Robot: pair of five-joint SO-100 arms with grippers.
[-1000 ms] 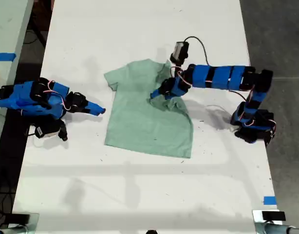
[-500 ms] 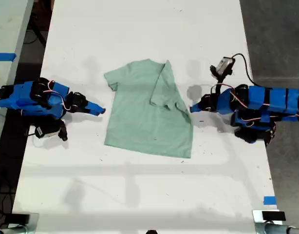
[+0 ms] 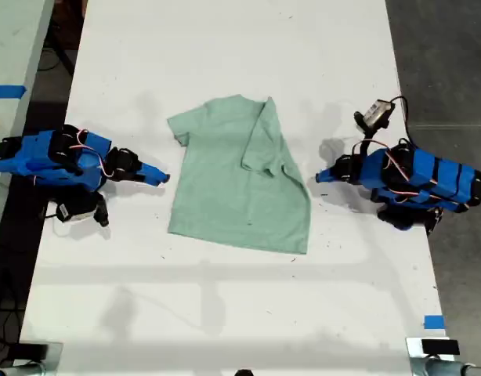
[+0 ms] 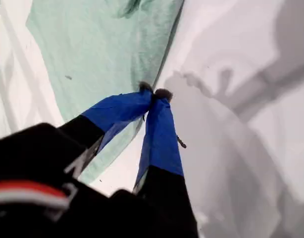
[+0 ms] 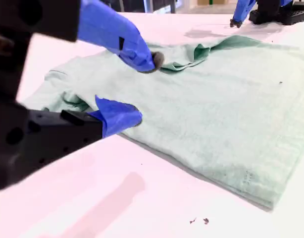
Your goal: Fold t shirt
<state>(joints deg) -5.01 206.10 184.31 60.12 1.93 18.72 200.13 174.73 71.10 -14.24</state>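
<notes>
The pale mint-green t shirt (image 3: 233,188) lies flat in the middle of the white table (image 3: 225,298). Its sleeve on the exterior view's right is folded inward over the chest (image 3: 264,145). My first gripper (image 3: 320,176) sits shut just off the shirt's edge at the exterior view's right. In the first wrist view its tips (image 4: 153,93) meet right at the edge of the cloth (image 4: 92,44). My second gripper (image 3: 160,178) rests low by the shirt's edge on the exterior view's left. Its jaws (image 5: 143,89) are open and empty, facing the t shirt (image 5: 216,109).
A blue tape mark (image 3: 433,322) sits near the table's corner at the exterior view's lower right. Dark floor (image 3: 452,63) runs along that side. Another pale table (image 3: 9,63) with blue tape (image 3: 5,91) stands at the exterior view's left.
My first gripper let go of the sleeve it had laid over the shirt and drew back toward the exterior view's right. The second arm has stayed still.
</notes>
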